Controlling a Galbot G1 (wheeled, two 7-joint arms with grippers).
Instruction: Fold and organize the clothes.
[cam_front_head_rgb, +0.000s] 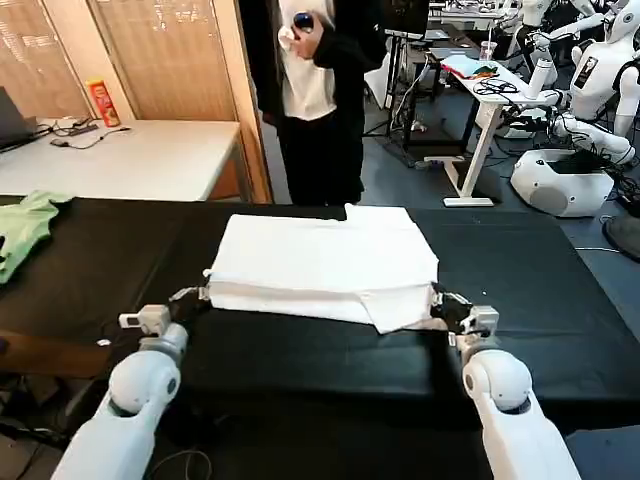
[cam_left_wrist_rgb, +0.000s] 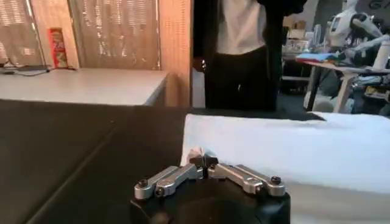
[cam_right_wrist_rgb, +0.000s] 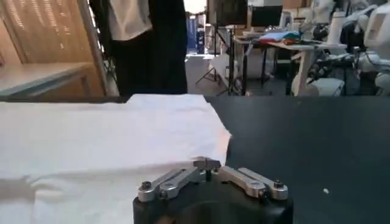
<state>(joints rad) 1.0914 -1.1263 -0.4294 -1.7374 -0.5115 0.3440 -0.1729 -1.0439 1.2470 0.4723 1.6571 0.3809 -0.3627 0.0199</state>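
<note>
At far left of the head view, a light green garment (cam_front_head_rgb: 22, 228) lies bunched at the edge of the black table (cam_front_head_rgb: 90, 270), set aside from the work. Lower left of centre, the left gripper (cam_front_head_rgb: 203, 293) has its fingers drawn together on the near left corner of the white T-shirt (cam_front_head_rgb: 325, 262); the left wrist view shows the fingertips meeting on a pinch of white cloth at the hem (cam_left_wrist_rgb: 203, 159). The shirt lies in the middle of the frame, already doubled into a rough rectangle, with no print in sight. Lower right of centre, the right gripper (cam_front_head_rgb: 441, 303) pinches the opposite near corner, its fingers likewise closed on fabric (cam_right_wrist_rgb: 207, 163). Both corners appear held at once as the near edge is laid down.
</note>
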